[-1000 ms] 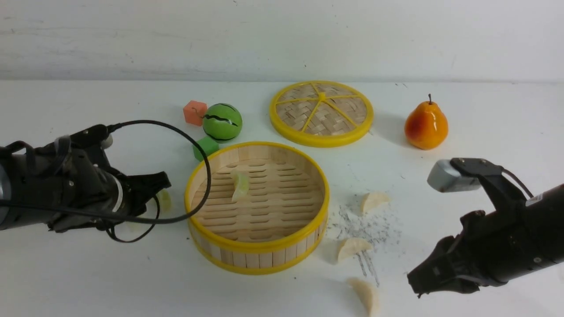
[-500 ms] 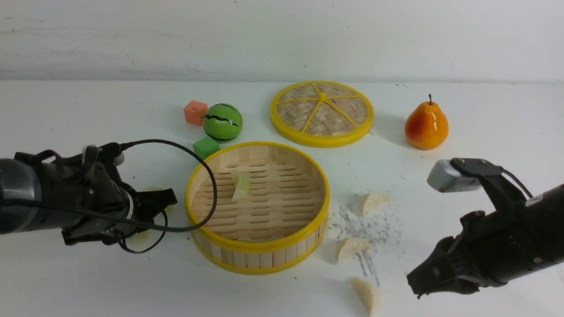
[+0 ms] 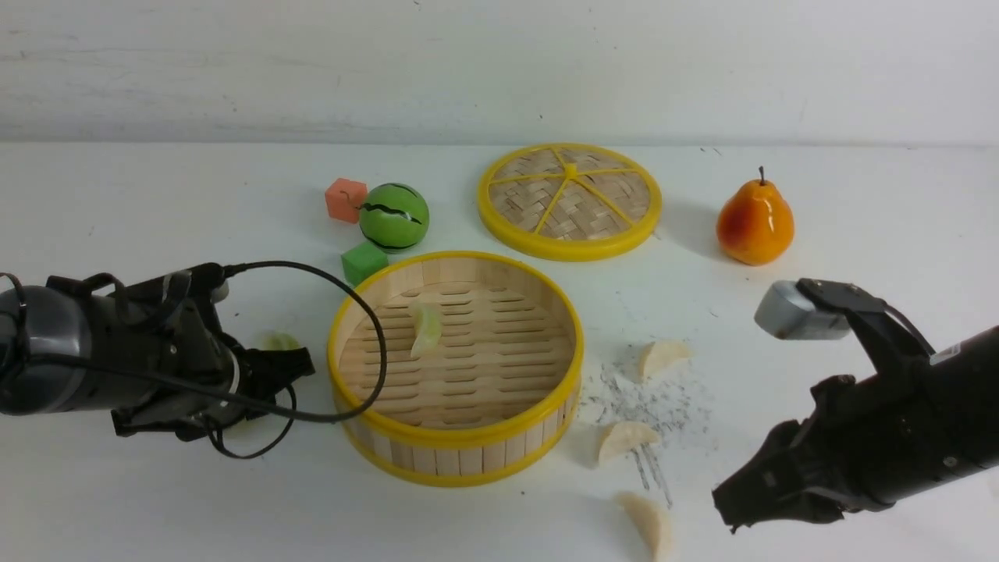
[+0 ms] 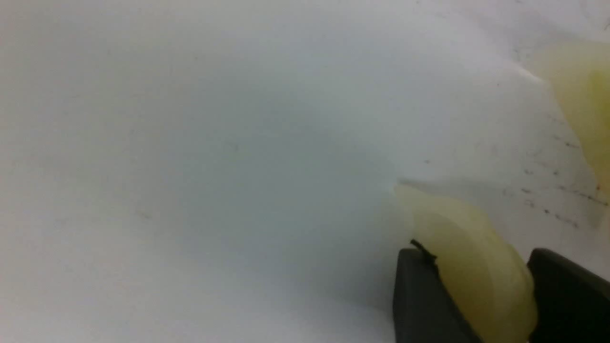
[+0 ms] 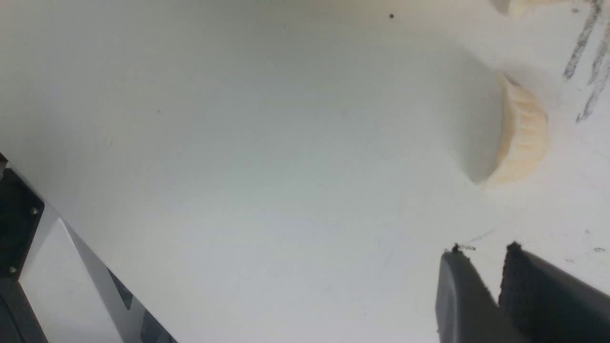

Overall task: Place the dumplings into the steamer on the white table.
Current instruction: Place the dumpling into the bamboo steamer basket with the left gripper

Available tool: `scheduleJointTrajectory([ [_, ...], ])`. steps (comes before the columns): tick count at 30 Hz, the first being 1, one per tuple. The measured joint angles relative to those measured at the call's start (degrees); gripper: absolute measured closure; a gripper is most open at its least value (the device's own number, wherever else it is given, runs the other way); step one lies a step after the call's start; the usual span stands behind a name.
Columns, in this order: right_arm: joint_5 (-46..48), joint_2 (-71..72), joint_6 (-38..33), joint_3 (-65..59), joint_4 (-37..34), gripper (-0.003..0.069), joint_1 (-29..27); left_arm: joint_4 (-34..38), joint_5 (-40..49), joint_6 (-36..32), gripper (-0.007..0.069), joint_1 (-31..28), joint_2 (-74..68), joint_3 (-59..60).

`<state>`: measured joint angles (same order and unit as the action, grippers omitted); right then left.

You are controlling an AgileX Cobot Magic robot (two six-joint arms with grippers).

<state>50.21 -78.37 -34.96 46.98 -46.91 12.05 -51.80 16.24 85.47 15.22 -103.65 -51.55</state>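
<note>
Beside steamer (image 3: 456, 367), left claw (image 4: 481, 295) straddles pale green dumpling (image 4: 469, 259).

Pretty even, bright light; soft shadows under the pear (image 3: 755, 223). Both wrist views are blurry up close.

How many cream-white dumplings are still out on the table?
3, all right of the steamer: one farthest back, one beside the wall, one nearest the right gripper. None seem hidden.

left gripper (image 3: 293, 367): now lower, toward 6 o'clock, near the bench (image 3: 156, 499)
jaws: now around a pale green dumpling (image 4: 472, 267)
right gripper (image 3: 730, 507): slightly toward 9 o'clock
</note>
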Motion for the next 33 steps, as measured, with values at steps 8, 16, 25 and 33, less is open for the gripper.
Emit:
scheduleJointTrajectory([
  [8,-0.2,0.0,-1.3,0.0,-0.2,0.0512,0.0,4.1,-0.4,-2.7,0.0386,0.0,8.2,-0.1],
  [16,-1.9,0.0,-1.6,0.0,-0.2,0.0508,0.0,20.3,2.1,-24.6,0.0386,4.3,17.0,-8.5],
  [25,-1.9,0.0,-1.8,0.0,-0.3,0.05,0.0,49.0,18.5,-59.3,0.0386,12.0,8.1,-24.5],
  [33,-1.1,0.0,-1.8,0.0,-0.3,0.0491,0.0,57.1,22.5,-65.9,0.0386,12.0,-5.2,-38.3],
])
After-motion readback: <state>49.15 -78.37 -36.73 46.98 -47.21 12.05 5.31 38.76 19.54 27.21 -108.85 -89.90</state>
